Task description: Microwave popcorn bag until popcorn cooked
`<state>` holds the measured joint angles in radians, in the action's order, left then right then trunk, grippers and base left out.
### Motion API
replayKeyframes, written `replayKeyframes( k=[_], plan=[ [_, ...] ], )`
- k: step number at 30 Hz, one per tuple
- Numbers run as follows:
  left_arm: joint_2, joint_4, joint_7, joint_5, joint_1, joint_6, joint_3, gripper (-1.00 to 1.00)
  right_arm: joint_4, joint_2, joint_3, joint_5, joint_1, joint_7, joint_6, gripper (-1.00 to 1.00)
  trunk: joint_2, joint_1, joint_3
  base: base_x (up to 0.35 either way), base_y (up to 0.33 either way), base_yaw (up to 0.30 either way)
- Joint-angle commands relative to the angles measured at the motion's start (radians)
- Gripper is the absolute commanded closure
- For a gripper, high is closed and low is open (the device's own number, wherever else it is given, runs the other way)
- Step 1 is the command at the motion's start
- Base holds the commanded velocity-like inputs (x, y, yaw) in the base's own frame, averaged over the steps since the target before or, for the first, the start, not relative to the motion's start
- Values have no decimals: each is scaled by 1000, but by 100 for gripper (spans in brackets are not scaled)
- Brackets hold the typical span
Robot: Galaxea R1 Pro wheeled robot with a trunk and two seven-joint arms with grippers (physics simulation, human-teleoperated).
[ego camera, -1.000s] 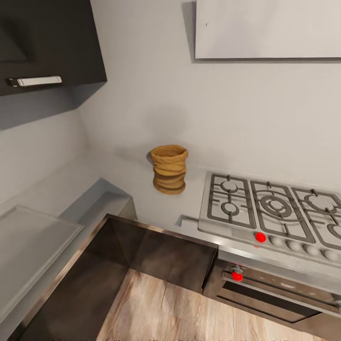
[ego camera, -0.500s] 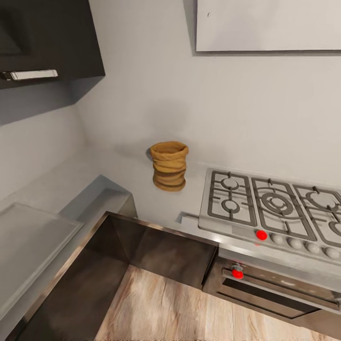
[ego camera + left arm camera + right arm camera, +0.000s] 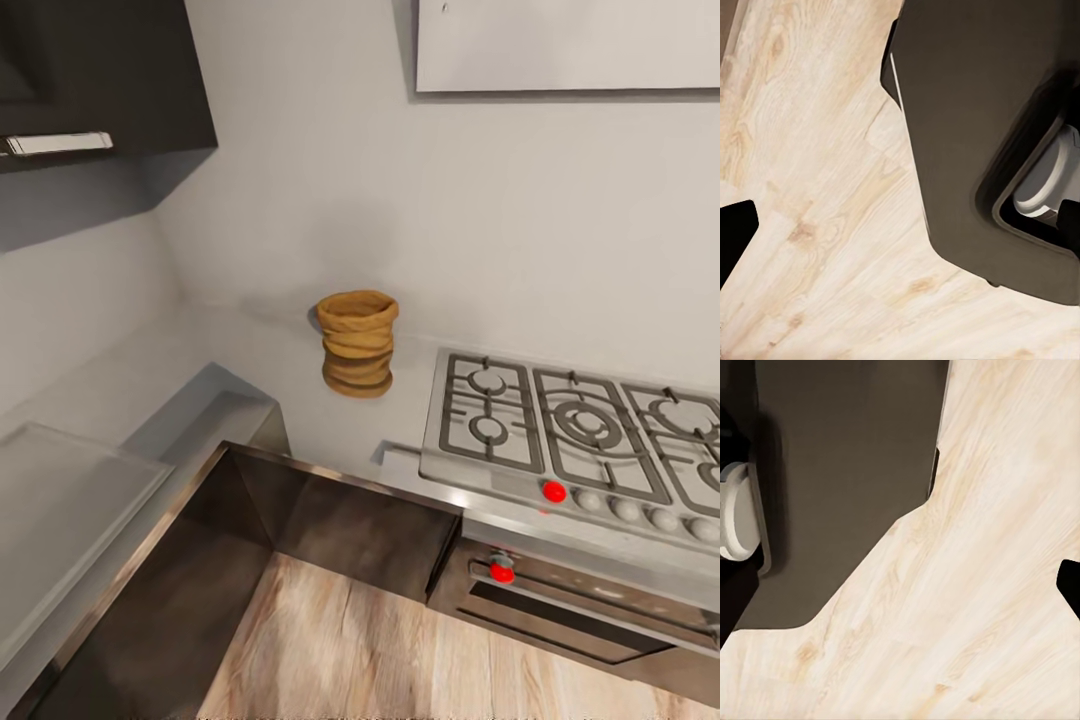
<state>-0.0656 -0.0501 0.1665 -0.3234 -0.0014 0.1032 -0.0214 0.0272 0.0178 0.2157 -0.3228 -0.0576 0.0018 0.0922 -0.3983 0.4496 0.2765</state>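
Both wrist cams look down at pale wood-grain floor [image 3: 817, 187] and the robot's own dark base [image 3: 982, 112]. A black finger corner shows at the edge of each wrist view, so I can't tell how wide either set of jaws stands.

Risks, near to far:
- Inner corner of the dark cabinet fronts [image 3: 350, 530] sits closest to the base. Driving in too square could clip it or the oven front [image 3: 590, 610] with its red knob.
- Popcorn bag [image 3: 357, 342] stands upright on the tabletop [image 3: 290, 400], near the back wall, just left of the gas hob [image 3: 570, 440] and apart from it. It looks a long reach over the counter edge; a stretched arm could nudge the bag instead of gripping it.
- Bag looks soft: tan-orange burlap weave, wrinkled stacked folds, thick rolled rim. A side pinch may crumple it or tip it; contents could spill.
- Tabletop is smooth, grey, reflective, so a pushed bag would likely slide toward the wall or the hob's grey grates.

The bag's contents can't be seen from this angle.
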Motion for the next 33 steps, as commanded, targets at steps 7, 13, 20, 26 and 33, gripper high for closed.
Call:
replayKeyframes(
  k=[7, 13, 20, 26, 33],
  plan=[
    [-1, -1, 2, -3, 0, 3, -2, -100, -1, 2, 1, -20, -1, -1, 16, -100, -2, 0, 6, 0, 0, 0],
    [-1, -1, -6, -2, 0, 3, -1, -100, -1, 0, 0, -20, -1, -3, 16, -100, -2, 0, 6, -1, 0, 0],
    [-3, -1, -8, -2, 0, 3, 0, -100, -1, 1, 3, -19, -1, -2, 10, -100, -2, 0, 6, -252, 0, 0],
    [-3, 0, -7, -3, 0, 4, 0, -100, 0, -4, 5, -23, -1, 2, 5, -100, -2, 0, 6, -343, 0, 0],
    [-3, 1, -7, -3, 0, 4, 0, -100, 0, -3, -1, -25, -1, 0, 15, -100, -2, 0, 6, -345, 0, 0]
  ],
)
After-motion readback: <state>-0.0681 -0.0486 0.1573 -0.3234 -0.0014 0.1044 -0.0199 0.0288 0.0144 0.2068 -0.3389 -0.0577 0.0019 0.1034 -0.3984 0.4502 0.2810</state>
